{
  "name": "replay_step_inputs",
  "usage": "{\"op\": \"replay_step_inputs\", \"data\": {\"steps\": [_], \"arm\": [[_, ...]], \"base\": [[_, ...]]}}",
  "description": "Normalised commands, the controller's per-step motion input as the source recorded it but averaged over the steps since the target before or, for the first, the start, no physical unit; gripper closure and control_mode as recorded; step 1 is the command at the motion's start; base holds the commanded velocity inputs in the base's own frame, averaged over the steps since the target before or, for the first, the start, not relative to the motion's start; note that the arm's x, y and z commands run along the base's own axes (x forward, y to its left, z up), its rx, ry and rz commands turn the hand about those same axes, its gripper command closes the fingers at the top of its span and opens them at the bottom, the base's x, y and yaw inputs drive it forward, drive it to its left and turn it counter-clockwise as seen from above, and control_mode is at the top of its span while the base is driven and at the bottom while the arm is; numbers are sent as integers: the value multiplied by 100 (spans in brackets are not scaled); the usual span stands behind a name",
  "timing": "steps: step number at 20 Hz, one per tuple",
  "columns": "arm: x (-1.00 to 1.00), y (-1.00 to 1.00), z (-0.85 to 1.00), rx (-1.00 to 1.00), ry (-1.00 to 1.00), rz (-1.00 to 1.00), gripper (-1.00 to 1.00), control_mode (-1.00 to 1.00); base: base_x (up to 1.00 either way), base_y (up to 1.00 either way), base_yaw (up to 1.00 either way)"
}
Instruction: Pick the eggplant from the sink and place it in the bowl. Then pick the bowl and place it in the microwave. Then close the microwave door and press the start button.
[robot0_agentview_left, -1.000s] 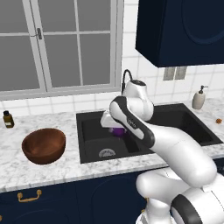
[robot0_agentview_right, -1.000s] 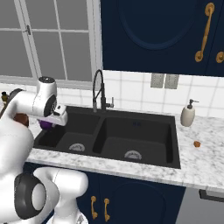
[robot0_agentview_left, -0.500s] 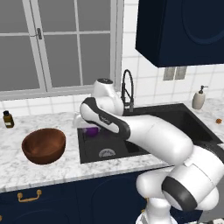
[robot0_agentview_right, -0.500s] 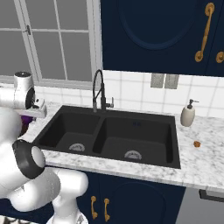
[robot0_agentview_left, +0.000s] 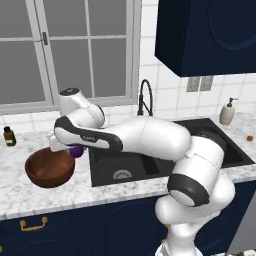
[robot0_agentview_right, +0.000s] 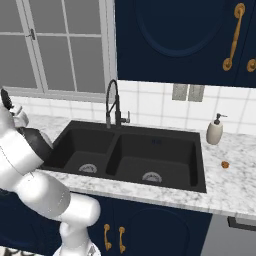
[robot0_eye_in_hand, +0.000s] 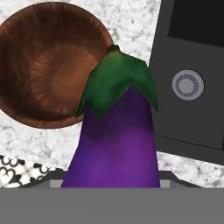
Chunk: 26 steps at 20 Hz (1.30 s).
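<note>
Carried leftward, glossy purple eggplant (robot0_eye_in_hand: 114, 144) with green cap nears bowl (robot0_agentview_left: 49, 168).

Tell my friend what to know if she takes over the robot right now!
Tool: shut on the small glossy purple eggplant, carrying it above the counter at the near rim of the round reddish-brown wooden bowl.
Black double-basin sink: eggplant already lifted out.
Done: the pick.
Left: drop the eggplant into the bowl, move the bowl into the microwave, close its door, press start.
</note>
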Motion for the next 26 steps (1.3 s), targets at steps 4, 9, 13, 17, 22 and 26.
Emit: {"op": "replay_step_inputs", "data": {"steps": [4,9,13,17,22,26], "arm": [[8,61,-22,-10,10,0,100,-100],[35,34,-28,0,9,0,100,-100],[49,29,-45,-6,2,-1,100,-100],[47,17,-41,-10,1,-6,100,-100],[28,21,-19,-6,7,-9,100,-100],[12,4,-43,-1,5,-7,100,-100]], "base": [[0,0,0],[0,0,0],[0,0,0],[0,0,0],[0,0,0],[0,0,0]]}}
